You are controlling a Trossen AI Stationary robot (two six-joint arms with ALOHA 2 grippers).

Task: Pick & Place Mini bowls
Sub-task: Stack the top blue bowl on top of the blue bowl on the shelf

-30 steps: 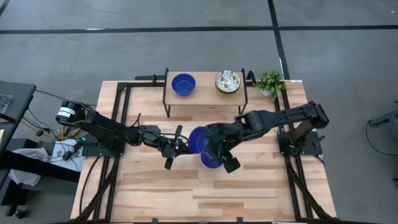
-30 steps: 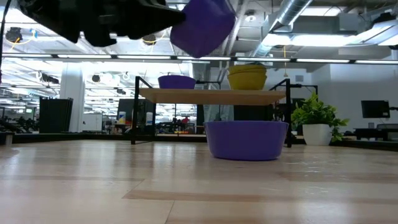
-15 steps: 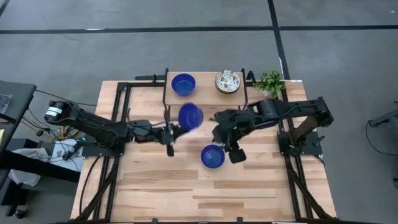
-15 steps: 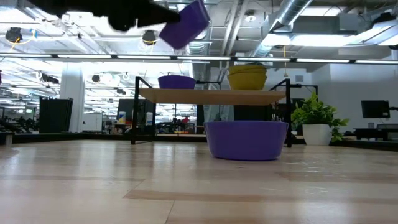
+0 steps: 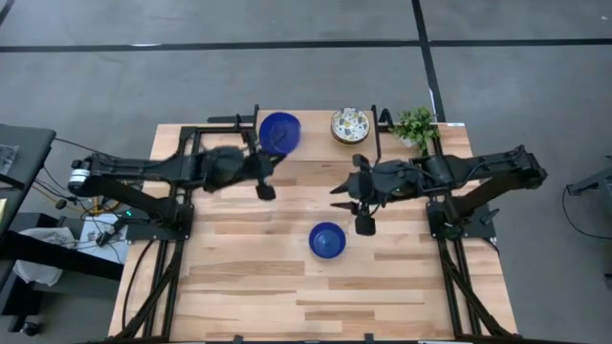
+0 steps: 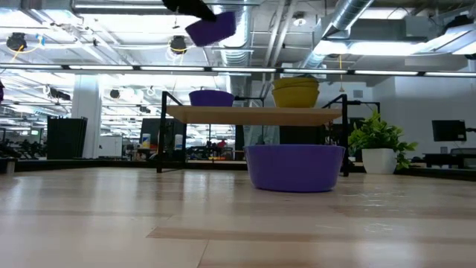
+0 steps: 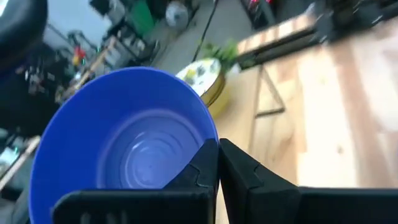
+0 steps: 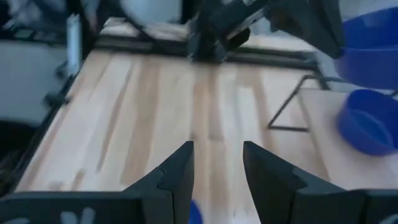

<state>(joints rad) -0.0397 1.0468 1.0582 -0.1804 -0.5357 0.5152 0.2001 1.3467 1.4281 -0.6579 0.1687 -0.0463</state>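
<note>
The table (image 5: 249, 287) is carrying a raised shelf (image 5: 316, 145). The left gripper (image 5: 267, 164), jaws pinching a blue bowl's rim (image 7: 124, 155), is hovering over the shelf's blue bowl (image 6: 211, 97); centre, then lower level. The right gripper (image 5: 359, 196), jaws apart, is hanging empty near the table's blue bowl (image 5: 327, 241).

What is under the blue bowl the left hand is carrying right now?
From above, the carried blue bowl in the left hand covers the shelf spot below. The low view shows another blue bowl sitting there, with a clear gap between the two.
</note>
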